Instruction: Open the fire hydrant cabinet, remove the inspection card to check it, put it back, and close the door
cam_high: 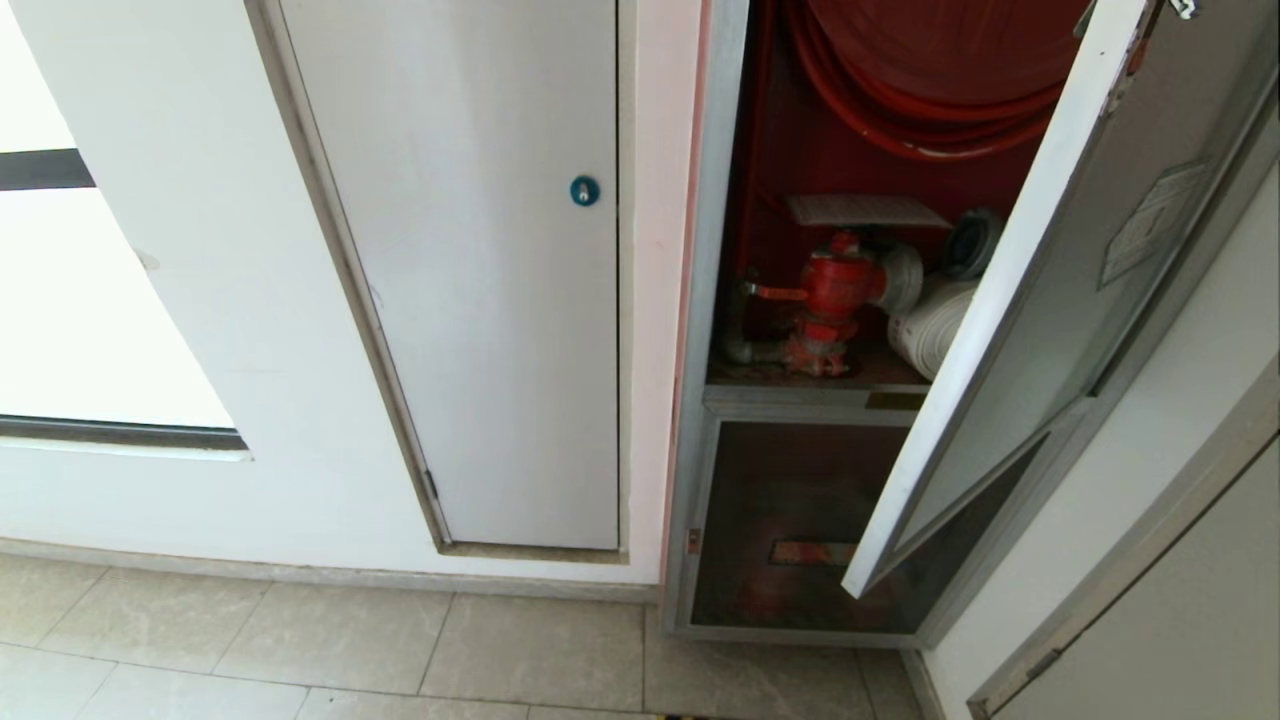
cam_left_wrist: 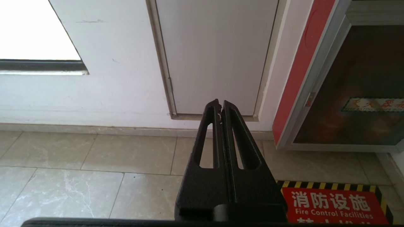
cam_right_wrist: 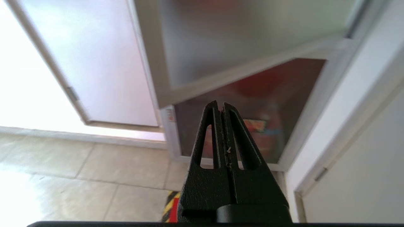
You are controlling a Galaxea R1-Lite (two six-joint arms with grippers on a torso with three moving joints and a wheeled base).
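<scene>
Card (cam_high: 865,210) is lying atop the valve (cam_high: 835,285), likely light and bendy; right gripper (cam_right_wrist: 221,107) is sitting closed, empty, needing an edge pinch.

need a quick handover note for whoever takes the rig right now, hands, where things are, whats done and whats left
Left hand: shut, empty, low over the floor tiles, facing the white panel door.
Right hand: shut, empty, low in front of the lower glass panel, under the swung-out door.
Fire hydrant cabinet: door is open.
Inspection card: inside, lying above the red valve, beside the rolled hose.
Done: door opened.
Left: take out the card, check it, put it back, close the door.
</scene>
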